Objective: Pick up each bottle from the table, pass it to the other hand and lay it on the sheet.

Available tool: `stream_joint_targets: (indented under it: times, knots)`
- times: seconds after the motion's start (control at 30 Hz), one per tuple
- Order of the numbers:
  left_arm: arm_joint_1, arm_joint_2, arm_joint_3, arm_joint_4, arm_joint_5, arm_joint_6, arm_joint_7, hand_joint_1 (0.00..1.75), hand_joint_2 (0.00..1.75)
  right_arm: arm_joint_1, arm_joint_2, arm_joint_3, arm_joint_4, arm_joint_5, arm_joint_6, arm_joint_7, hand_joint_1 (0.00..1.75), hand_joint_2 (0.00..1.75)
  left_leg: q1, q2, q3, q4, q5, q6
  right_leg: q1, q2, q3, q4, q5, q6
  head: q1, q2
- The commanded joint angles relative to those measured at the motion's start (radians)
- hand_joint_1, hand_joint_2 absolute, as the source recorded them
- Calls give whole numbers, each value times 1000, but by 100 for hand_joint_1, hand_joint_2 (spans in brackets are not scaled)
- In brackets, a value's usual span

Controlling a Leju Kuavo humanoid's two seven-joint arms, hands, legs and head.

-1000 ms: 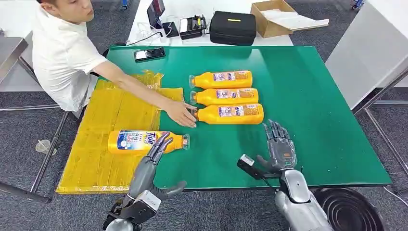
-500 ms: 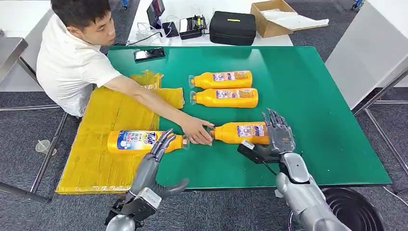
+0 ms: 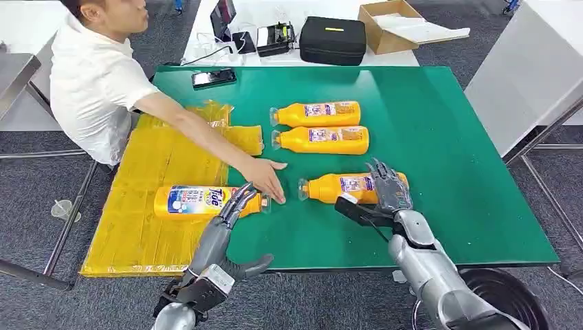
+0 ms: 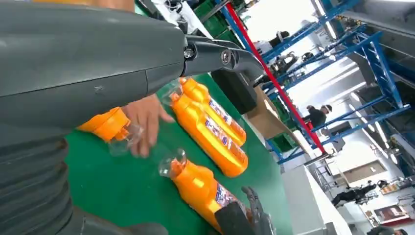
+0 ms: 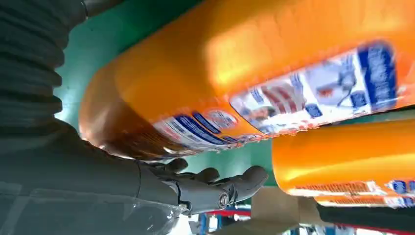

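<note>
The green table (image 3: 447,172) has much free surface on its right half and along its near edge, while the yellow sheet (image 3: 148,179) covers the left side and hangs over the left edge. One bottle with a blue label (image 3: 199,202) lies on the sheet near its right border, its cap pointing right onto the green surface. Two orange bottles (image 3: 320,126) lie side by side in the far middle of the table, caps to the left. A third orange bottle (image 3: 344,186) lies alone nearer to the robot, also with the cap to the left. The right hand (image 3: 390,187) rests over the base end of this third bottle with the fingers spread across it; whether it really grips the bottle I cannot tell. The left hand (image 3: 232,210) hovers with straight, parted fingers over the neck of the labelled bottle and holds nothing. A person's hand (image 3: 267,177) lies flat on the table between the labelled bottle and the third bottle, touching neither. Half a second ago this hand was on the cap of the third bottle; now it is drawn back to the left, and the right hand lies a little farther over the bottle. The right wrist view shows the bottle's label very close above the palm (image 5: 147,186), and the left wrist view shows the clear cap (image 4: 169,165) of the third bottle.
</note>
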Motion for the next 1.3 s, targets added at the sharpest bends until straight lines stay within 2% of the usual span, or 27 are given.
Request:
stream_joint_targets:
  times: [0.03, 0.17, 0.33, 0.47, 0.53, 0.6, 0.73, 0.8, 0.83, 0.9, 1.03, 1.1, 1.2, 1.3]
  knots:
    - [-38, 9, -24, 74, 7, 10, 14, 0, 175, -107, 32, 71, 222, 16, 112, 128, 175, 175, 1, 2, 5, -1, -1, 0, 1, 1, 5, -1, 0, -3, 0, 0]
    - [-32, 1, -18, 77, 3, 20, 18, 0, 175, -115, 28, 87, 215, 39, 109, 169, 175, 175, 1, 0, 8, 0, -1, 0, 1, -1, 8, -1, -1, -3, 0, 0]
    - [-31, 1, -16, 75, 3, 20, 18, 0, 175, -115, 17, 91, 211, 43, 110, 164, 175, 175, 1, -1, 8, 0, 0, 1, 2, -2, 9, -2, -1, -4, 0, 0]
    - [-35, 6, -17, 77, 4, 19, 9, 0, 175, -119, -2, 88, 200, 13, 133, 78, 175, 175, 2, -1, 9, 0, -1, 1, 3, -3, 11, -2, -2, -5, 0, 0]
    - [-44, 11, -19, 90, 34, 2, -22, 0, 175, -103, -10, 4, 188, -155, 244, -125, 175, 175, 1, -2, 8, 0, -1, 1, 2, -4, 10, -2, -2, -5, 0, 0]
    - [-53, 10, -21, 106, 62, -5, -43, 0, 175, -77, -34, -9, 149, -233, 298, -216, 175, 175, 1, -2, 7, -1, 0, 1, 1, -3, 9, -2, -1, -2, 0, 0]
    - [-57, 10, -25, 110, 74, -7, -47, 0, 175, -59, -40, -5, 118, -283, 320, -235, 175, 175, 2, 0, 12, -1, -2, 0, 3, -2, 11, -3, 0, -4, 0, 0]
    - [-52, 0, -15, 107, 119, -20, -58, 0, 175, -27, -35, -25, 70, -378, 354, -300, 175, 175, 2, 3, 13, -1, -2, -1, 2, 2, 10, -2, 0, -3, 0, 0]
    - [-37, -26, 15, 102, 209, -53, -47, 0, 175, 12, -30, -53, 4, -464, 374, -356, 175, 175, 2, 1, 14, -1, -1, -1, 3, -1, 12, -3, 0, -6, 0, 0]
    - [-32, -33, 11, 92, 245, -65, -33, 0, 175, 67, -38, -30, -99, -524, 390, -345, 175, 175, 2, 3, 14, -1, -2, -1, 4, 0, 12, -3, 1, -6, 0, 0]
    - [-26, -44, 22, 94, 288, -81, -19, 0, 175, 80, -37, -31, -125, -558, 402, -348, 175, 175, 3, 3, 15, -1, -2, -1, 5, 1, 13, -3, 1, -7, 0, 0]
    - [-14, -72, 53, 106, 436, -126, 47, 0, 175, 126, -22, -33, -218, -623, 380, -378, 175, 175, 3, 5, 15, -1, -3, -1, 4, 3, 12, -2, 1, -6, 0, 0]
    - [-11, -110, 76, 156, 582, -80, 122, 0, 175, 188, 24, -25, -379, -710, 341, -388, 175, 175, 3, 5, 14, -1, -2, -1, 4, 2, 13, -2, 1, -7, 0, 0]
    - [-41, -115, 60, 248, 683, -54, 172, 0, 175, 194, 58, 24, -454, -751, 334, -374, 175, 175, 2, 7, 12, -1, -3, -1, 4, 5, 10, -2, 1, -7, 0, 0]
